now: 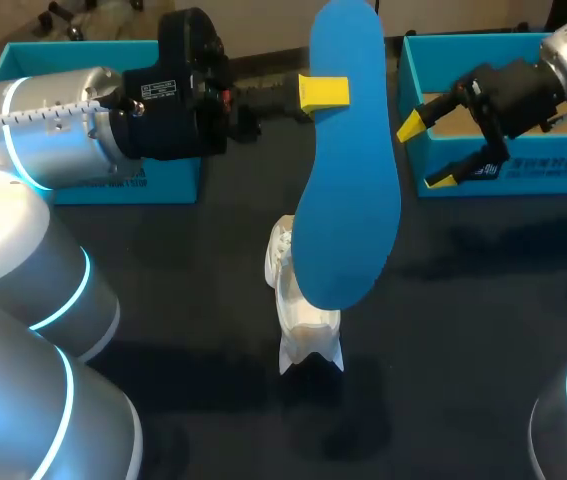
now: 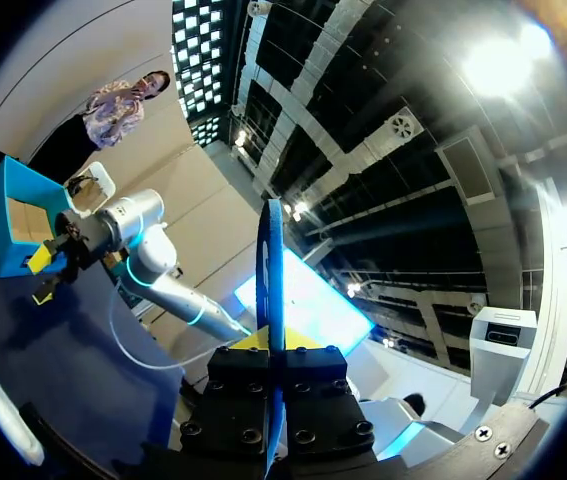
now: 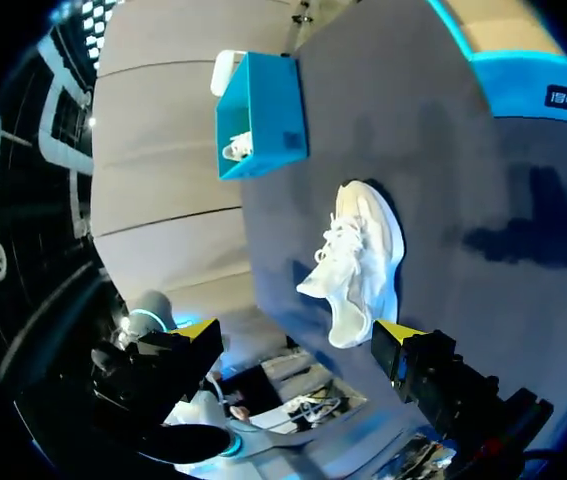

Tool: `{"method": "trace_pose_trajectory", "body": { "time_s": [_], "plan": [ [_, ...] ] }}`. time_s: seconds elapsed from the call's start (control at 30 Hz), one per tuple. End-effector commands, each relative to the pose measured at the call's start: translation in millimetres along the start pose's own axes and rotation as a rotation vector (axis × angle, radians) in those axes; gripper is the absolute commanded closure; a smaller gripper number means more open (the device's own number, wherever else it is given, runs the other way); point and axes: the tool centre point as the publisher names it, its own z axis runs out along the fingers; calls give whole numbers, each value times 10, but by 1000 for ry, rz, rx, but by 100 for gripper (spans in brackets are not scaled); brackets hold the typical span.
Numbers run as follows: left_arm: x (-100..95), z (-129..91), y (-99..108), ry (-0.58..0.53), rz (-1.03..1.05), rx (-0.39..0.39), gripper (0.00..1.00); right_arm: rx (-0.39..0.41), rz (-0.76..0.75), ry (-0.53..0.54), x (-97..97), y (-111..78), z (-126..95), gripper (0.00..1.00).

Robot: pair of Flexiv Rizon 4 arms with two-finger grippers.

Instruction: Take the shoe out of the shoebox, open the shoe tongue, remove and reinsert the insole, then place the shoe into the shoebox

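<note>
A: Where is everything?
B: The white shoe [image 1: 298,310] lies mid-table [image 1: 483,330], left of the right shoebox [image 1: 523,180]. The blue insole [image 1: 348,180] hangs above it, clamped near its narrow end by the left fingers [image 1: 323,92]. The right fingers [image 1: 413,125] are spread and empty.
A: Handling?
B: The insole is probably light and floppy, so grip an end. It hides part of the shoe from overhead.

Matt blue insole [image 1: 348,180], white woven-cloth shoe [image 1: 303,315], smooth blue cardboard shoebox [image 1: 503,172] and glossy silver left arm [image 1: 53,130] over a dull dark tabletop [image 1: 463,350].
</note>
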Motion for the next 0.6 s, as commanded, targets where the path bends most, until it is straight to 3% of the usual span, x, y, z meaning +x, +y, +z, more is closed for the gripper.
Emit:
{"method": "trace_pose_trajectory", "body": {
  "time_s": [0.03, 0.6],
  "plan": [
    [48, 43, 49, -4, 1, 16, 100, -75, 83, 39, -34, -202, -163, 0],
    [48, 43, 49, -4, 1, 16, 100, -250, 118, 191, 566, -474, -649, 0]
  ]
}}
